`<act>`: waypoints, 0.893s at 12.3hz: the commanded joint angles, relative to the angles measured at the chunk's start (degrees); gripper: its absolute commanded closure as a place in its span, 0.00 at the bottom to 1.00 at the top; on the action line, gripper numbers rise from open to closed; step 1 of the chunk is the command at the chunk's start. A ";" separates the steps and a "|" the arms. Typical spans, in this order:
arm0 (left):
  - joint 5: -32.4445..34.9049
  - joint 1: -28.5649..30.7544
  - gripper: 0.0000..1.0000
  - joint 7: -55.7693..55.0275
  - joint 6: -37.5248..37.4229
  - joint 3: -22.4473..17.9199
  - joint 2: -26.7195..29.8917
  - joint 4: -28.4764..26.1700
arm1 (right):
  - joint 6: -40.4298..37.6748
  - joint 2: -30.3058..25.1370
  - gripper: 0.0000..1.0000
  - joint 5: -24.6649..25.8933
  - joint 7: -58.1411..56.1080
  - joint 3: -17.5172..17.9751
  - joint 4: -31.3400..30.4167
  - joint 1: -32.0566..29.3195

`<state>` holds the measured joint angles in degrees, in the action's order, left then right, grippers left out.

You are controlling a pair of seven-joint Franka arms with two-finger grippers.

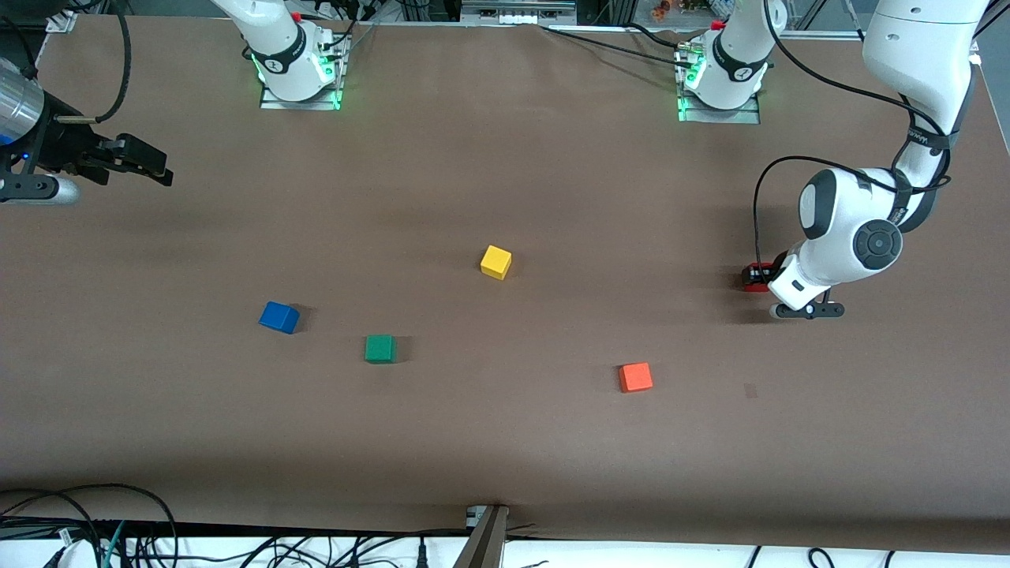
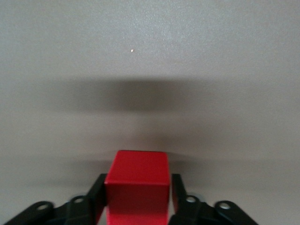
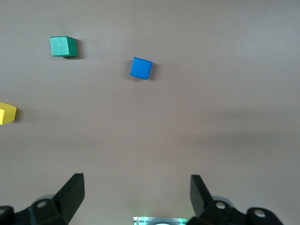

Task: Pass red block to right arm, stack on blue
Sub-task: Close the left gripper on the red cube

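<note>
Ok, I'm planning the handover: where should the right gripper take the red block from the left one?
Probably by the end of the red block that sticks out past the left gripper, which is closing on two opposite sides. The open right gripper, waiting at its end of the table, should come in toward that free end and close on the two uncovered faces.

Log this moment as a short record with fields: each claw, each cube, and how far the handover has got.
left claw: closing on the red block, low at the table, toward the left arm's end
right claw: open, holds nothing, waits up over the right arm's end
blue cube: on the table, nothing on it
green cube: beside the blue cube, slightly nearer the front camera
yellow cube: mid-table
orange cube: nearest the front camera
handover: not yet done
</note>
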<state>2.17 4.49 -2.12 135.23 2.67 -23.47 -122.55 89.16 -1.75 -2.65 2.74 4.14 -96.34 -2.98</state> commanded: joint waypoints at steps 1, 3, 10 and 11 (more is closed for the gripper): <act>1.43 0.17 0.93 0.71 -0.14 0.14 0.09 -0.14 | -0.39 0.08 0.00 -0.78 0.78 0.17 0.54 -0.45; 2.22 0.26 1.00 3.35 -0.76 0.15 0.44 0.47 | -0.39 0.08 0.00 -0.87 0.78 -0.01 0.54 -0.45; 2.31 -0.35 1.00 19.16 -14.89 0.85 1.50 14.52 | -0.22 0.25 0.00 -0.78 0.78 -0.01 0.54 -0.45; 2.31 -0.79 1.00 19.44 -16.04 1.02 1.50 16.36 | -0.13 0.17 0.00 -0.78 0.78 -0.01 0.54 -0.45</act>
<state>3.30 4.20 15.14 122.35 3.23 -22.14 -109.59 89.20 -1.60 -2.65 2.74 3.95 -96.34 -3.00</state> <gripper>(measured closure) 0.445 0.000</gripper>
